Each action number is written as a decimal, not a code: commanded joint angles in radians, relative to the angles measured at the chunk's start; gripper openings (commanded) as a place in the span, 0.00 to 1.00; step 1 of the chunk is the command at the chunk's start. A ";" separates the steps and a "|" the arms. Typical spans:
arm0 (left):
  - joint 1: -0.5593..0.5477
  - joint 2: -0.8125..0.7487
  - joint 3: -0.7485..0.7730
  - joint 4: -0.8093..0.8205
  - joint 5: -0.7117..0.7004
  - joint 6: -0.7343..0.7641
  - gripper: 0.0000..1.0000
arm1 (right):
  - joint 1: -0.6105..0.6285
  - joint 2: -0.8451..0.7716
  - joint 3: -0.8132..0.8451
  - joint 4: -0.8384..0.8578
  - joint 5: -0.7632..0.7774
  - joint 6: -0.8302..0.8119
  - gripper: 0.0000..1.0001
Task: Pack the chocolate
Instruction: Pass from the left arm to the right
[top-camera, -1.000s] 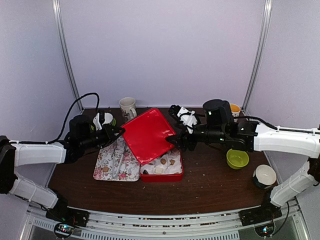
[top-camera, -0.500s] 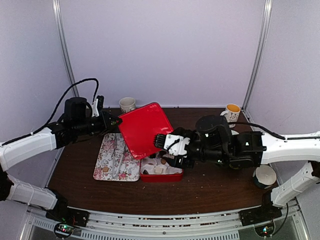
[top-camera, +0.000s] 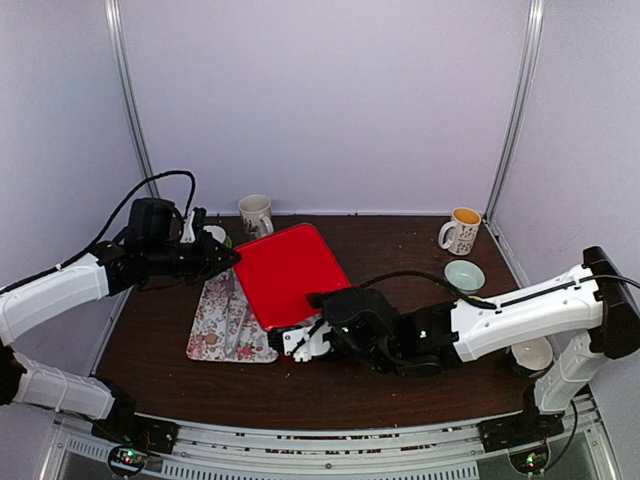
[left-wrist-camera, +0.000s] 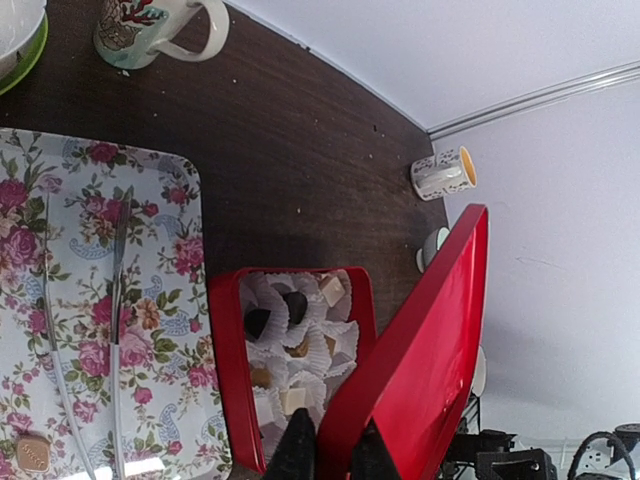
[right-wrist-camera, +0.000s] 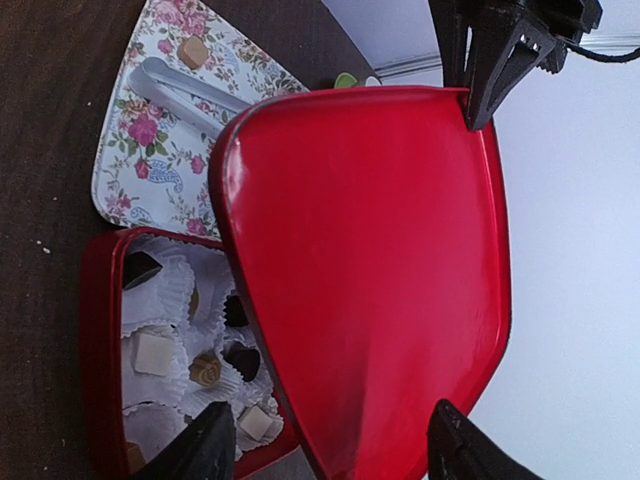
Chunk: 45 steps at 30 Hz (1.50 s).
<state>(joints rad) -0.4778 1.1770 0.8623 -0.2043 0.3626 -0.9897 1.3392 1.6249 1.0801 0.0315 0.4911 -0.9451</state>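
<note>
The chocolate (right-wrist-camera: 205, 370), dark and light pieces in white paper cups, fills the red box (right-wrist-camera: 100, 330), which also shows in the left wrist view as the box (left-wrist-camera: 225, 360). One tan piece (right-wrist-camera: 193, 52) lies on the floral tray (top-camera: 210, 320). My left gripper (left-wrist-camera: 335, 455) is shut on a corner of the red lid (top-camera: 290, 272), holding it tilted over the box. My right gripper (right-wrist-camera: 332, 450) is open at the lid's near edge (right-wrist-camera: 370, 270), fingers wide on either side of it. In the top view the right gripper (top-camera: 298, 338) and the lid hide most of the box.
Metal tongs (left-wrist-camera: 115, 300) lie on the tray. A mug (top-camera: 256, 213) stands at the back, another mug (top-camera: 460, 230) at the back right, with a pale bowl (top-camera: 465, 275) near it. A white bowl (top-camera: 530, 355) sits behind my right arm.
My right arm swung from behind the box to its front and dropped low at the lid's near edge. The left gripper kept hold of the lid, which now lies flatter.
</note>
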 joint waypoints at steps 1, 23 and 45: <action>0.008 -0.032 0.024 0.048 0.033 -0.036 0.04 | 0.006 0.032 0.026 0.092 0.073 -0.074 0.65; 0.008 -0.085 -0.060 0.210 0.064 -0.081 0.45 | 0.003 0.108 -0.025 0.381 0.175 -0.162 0.00; 0.008 -0.302 0.196 -0.240 -0.244 0.433 0.98 | -0.167 -0.263 0.025 -0.085 -0.204 0.495 0.00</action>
<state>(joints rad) -0.4683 0.8864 0.9920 -0.3798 0.1989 -0.6762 1.2423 1.4410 1.0748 0.0875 0.5320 -0.6899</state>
